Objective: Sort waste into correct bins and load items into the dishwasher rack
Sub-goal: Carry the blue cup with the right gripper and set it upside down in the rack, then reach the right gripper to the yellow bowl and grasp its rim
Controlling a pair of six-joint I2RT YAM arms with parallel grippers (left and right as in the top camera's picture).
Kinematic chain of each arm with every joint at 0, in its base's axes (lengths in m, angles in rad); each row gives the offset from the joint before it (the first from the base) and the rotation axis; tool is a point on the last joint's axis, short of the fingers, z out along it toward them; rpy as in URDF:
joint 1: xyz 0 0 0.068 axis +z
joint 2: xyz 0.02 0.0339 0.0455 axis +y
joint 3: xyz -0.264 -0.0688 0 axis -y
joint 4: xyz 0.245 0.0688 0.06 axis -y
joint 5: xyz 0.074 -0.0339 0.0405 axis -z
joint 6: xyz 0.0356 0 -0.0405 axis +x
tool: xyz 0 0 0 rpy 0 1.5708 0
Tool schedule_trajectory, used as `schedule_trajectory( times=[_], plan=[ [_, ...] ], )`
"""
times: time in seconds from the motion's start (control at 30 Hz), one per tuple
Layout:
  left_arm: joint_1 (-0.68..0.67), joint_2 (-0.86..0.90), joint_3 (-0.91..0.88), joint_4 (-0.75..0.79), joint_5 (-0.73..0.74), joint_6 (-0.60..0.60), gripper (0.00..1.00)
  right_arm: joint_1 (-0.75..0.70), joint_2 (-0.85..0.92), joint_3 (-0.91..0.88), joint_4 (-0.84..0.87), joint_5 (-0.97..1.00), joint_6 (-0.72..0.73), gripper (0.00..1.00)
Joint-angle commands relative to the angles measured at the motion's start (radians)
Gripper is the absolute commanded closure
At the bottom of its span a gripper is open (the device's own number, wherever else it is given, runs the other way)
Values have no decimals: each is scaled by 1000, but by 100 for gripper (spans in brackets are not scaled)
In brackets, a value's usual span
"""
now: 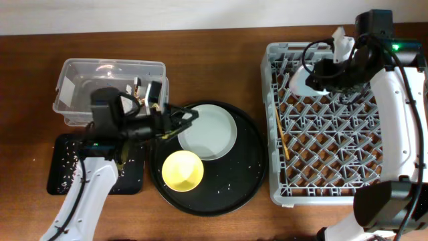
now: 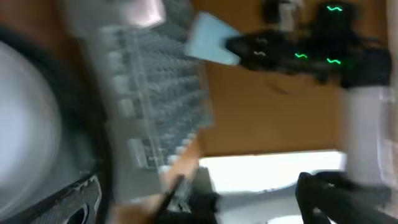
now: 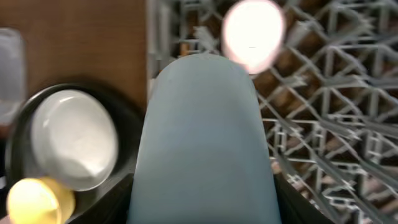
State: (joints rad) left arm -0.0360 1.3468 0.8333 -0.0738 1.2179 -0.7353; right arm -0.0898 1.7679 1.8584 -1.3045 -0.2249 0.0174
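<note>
My right gripper (image 1: pixel 319 75) is shut on the light-blue cup (image 1: pixel 302 82) and holds it over the back-left part of the grey dishwasher rack (image 1: pixel 334 191). The cup fills the right wrist view (image 3: pixel 205 137), between the fingers (image 3: pixel 205 208). A pale pinkish cup (image 1: pixel 342 41) sits at the rack's back and shows in the right wrist view (image 3: pixel 252 32). Wooden chopsticks (image 1: pixel 281 134) lie along the rack's left side. My left gripper (image 1: pixel 182 122) is open and empty at the left rim of the pale round plate (image 1: pixel 212 132). The yellow bowl (image 1: pixel 182 169) stands in front of the plate.
Plate and bowl sit on a large round black tray (image 1: pixel 251 161) with scattered flakes. The clear tub (image 1: pixel 80 75) at back left holds a gold-brown wrapper (image 1: pixel 142 90). The small black tray (image 1: pixel 63 167) carries beige scraps. The left wrist view is blurred.
</note>
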Motion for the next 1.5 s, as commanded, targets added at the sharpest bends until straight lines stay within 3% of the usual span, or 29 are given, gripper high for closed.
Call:
schedule_trajectory(
  times=[0.0,0.43,0.47,0.5,0.6,0.73,0.83,0.93,1.0,1.17,1.23,1.3,1.33,1.47],
  plan=[
    [-20,-5,0,-187,-357,217,1,12,4,-31,0,125,51,57],
    [-60,-5,0,-205,-401,217,1,12,8,-307,171,124,55,52],
    [-60,-5,0,-205,-402,217,1,12,8,-309,174,124,55,51],
    [-60,-5,0,-205,-404,217,1,12,8,-309,176,124,55,40],
    [-60,-5,0,-204,-403,217,1,12,8,-309,182,124,55,22],
    [-60,-71,0,-204,-423,217,1,12,7,-262,200,37,40,21],
    [-60,-289,1,-265,-634,217,1,27,-2,-86,49,-150,-78,25],
    [-60,-534,85,-602,-1068,218,1,166,-7,-52,-8,-213,-118,21],
    [-60,-631,138,-801,-1197,315,1,268,-7,-53,-17,-229,-117,20],
    [-58,-661,138,-990,-1639,249,0,616,-3,-83,-2,-261,-114,27],
    [-15,-660,138,-990,-1626,209,1,737,10,-111,44,-255,-110,30],
    [71,-651,138,-991,-1569,210,1,843,28,-164,155,-116,4,30],
    [158,-634,138,-993,-1558,214,1,914,47,-217,245,-87,26,31],
    [260,-570,136,-995,-1565,213,1,1046,77,-378,537,-84,25,36]
  ],
)
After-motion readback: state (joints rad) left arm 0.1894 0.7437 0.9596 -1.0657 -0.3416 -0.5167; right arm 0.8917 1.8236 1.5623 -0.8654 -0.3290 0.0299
